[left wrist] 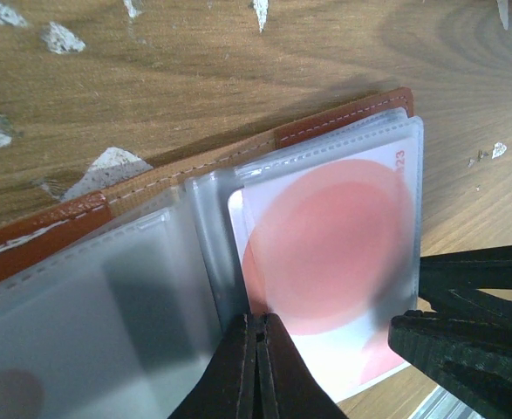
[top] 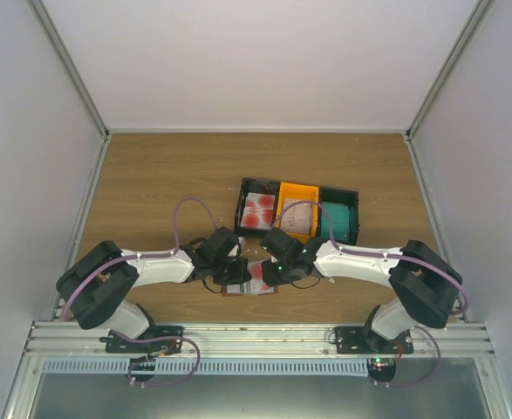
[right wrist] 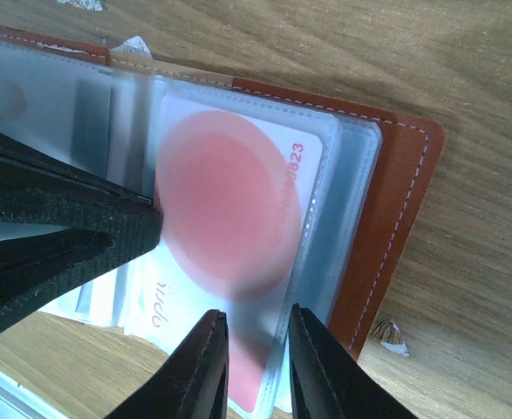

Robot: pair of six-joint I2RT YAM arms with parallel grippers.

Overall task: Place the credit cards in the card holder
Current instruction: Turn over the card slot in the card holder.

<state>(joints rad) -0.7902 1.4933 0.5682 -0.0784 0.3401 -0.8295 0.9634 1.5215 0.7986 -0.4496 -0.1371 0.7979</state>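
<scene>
The brown leather card holder (top: 235,291) lies open on the table between both arms, its clear sleeves (left wrist: 90,288) spread out. A white credit card with red blotches (left wrist: 325,244) sits partly inside the right-hand sleeve, its near end sticking out (right wrist: 251,384). My left gripper (left wrist: 257,319) is shut, its tip pressing on the sleeves at the fold. My right gripper (right wrist: 254,314) hovers with its jaws a little apart over the card's near end and the sleeve edge (right wrist: 321,262). More credit cards lie in the trays: red-blotched (top: 257,209), beige (top: 296,214), teal (top: 336,220).
The row of black and orange trays (top: 241,194) stands just behind the grippers. Small white scraps (left wrist: 107,166) dot the wood around the holder (right wrist: 391,336). The table's metal front rail (top: 256,336) runs close in front of the card holder.
</scene>
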